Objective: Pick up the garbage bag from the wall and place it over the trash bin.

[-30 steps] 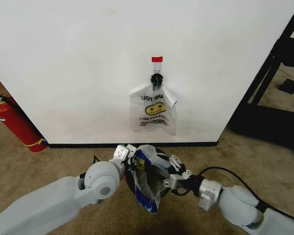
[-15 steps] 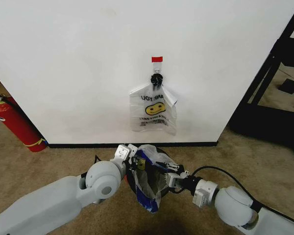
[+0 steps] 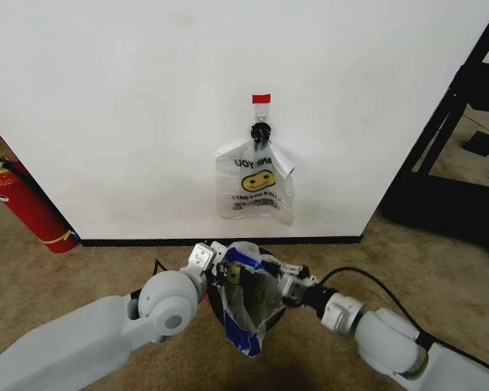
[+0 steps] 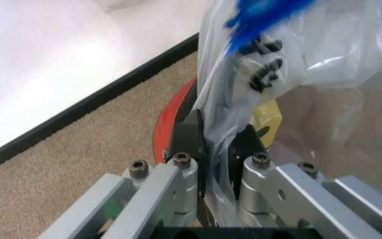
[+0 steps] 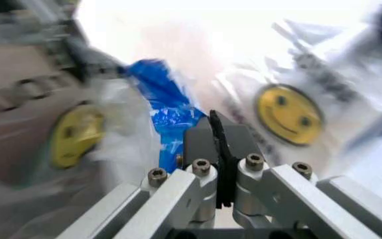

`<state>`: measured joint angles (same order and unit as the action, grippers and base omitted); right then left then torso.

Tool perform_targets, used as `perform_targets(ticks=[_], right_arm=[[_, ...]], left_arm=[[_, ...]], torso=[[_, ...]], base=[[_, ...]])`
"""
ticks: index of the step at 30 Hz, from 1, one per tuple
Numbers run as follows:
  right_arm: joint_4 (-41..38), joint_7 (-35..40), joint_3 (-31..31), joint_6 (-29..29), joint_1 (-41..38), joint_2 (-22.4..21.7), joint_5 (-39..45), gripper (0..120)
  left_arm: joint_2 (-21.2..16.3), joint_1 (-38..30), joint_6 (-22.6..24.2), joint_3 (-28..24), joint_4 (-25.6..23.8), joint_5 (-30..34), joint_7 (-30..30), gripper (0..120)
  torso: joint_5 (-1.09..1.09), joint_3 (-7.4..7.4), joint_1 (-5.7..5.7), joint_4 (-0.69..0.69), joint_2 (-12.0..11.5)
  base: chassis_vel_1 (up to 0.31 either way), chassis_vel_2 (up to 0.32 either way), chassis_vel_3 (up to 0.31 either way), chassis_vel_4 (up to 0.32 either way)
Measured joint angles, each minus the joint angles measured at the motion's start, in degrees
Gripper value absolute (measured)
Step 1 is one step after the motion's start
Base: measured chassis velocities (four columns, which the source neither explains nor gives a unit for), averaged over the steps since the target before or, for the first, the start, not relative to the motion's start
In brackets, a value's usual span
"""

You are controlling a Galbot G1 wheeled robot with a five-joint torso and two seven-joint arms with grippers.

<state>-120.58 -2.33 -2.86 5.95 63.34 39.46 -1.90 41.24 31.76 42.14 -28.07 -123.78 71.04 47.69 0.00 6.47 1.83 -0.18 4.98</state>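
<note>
- You have the garbage bag [image 3: 246, 303] hanging open directly over the trash bin [image 3: 214, 303], which stands on the carpet [image 3: 81, 269] just in front of the wall [image 3: 147, 106]; the bag's blue upper edge droops down the bin's near side.
- Your left gripper [image 3: 213, 259] sits at the bin's left rim, fingers pinched together on the bag's edge; in the left wrist view the left gripper [image 4: 218, 144] has thin plastic [image 4: 297, 59] clamped between its dark pads, with the bin's red base [image 4: 171, 119] behind them.
- Your right gripper [image 3: 289, 281] is at the bin's right rim, pressed against the bag; in the right wrist view the right gripper [image 5: 219, 144] has its pads closed tight together, with the blue print and a yellow smiley of the bag [image 5: 144, 114] right behind. You cannot tell whether plastic is caught between them.
- Above the bin, a second smiley bag [image 3: 254, 183] hangs on the wall from a black knot under a red tag [image 3: 262, 98].
- Well to the bin's left, a red fire extinguisher [image 3: 24, 208] leans by the wall.
</note>
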Motion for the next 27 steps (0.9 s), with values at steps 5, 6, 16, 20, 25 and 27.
perform_targets(ticks=[5,6,16,20,25,27], right_arm=[[1.0,4.1,2.1,2.1,-1.8,0.4,9.0,0],[1.3,4.7,2.0,2.6,-2.4,0.5,10.6,0],[4.8,9.1,1.0,7.9,-6.3,1.6,25.3,0],[5.1,9.9,1.5,9.4,-5.6,1.9,27.6,0],[4.8,9.6,4.1,10.9,-2.6,1.4,28.1,0],[4.8,9.6,5.5,11.4,-0.9,1.1,29.3,0]], left_arm=[[-0.6,0.4,-0.5,0.0,-0.9,-2.5,-1.6,5],[-0.7,0.5,-0.7,-0.1,-1.1,-3.1,-2.0,5],[-2.2,1.6,-2.8,0.5,-2.6,-9.7,-5.7,5],[-2.3,2.0,-3.3,0.8,-3.1,-10.9,-6.4,5],[-2.0,1.7,-3.7,1.6,-2.3,-10.7,-6.4,5],[-2.0,1.5,-3.8,1.8,-2.3,-10.6,-6.4,5]], torso=[[0.00,0.00,0.00,-0.01,0.0],[0.00,0.00,0.00,0.00,0.0],[0.01,0.00,0.00,0.01,0.0],[0.00,0.00,0.00,0.01,0.0],[0.00,0.00,0.00,-0.02,0.0],[-0.01,0.00,0.00,-0.01,0.0]], base=[[0.000,0.000,0.000,0.000],[0.000,0.000,0.000,0.000],[0.000,0.000,0.000,0.000],[0.000,0.000,0.000,0.000],[0.000,0.000,0.000,0.000],[0.000,0.000,0.000,0.000]])
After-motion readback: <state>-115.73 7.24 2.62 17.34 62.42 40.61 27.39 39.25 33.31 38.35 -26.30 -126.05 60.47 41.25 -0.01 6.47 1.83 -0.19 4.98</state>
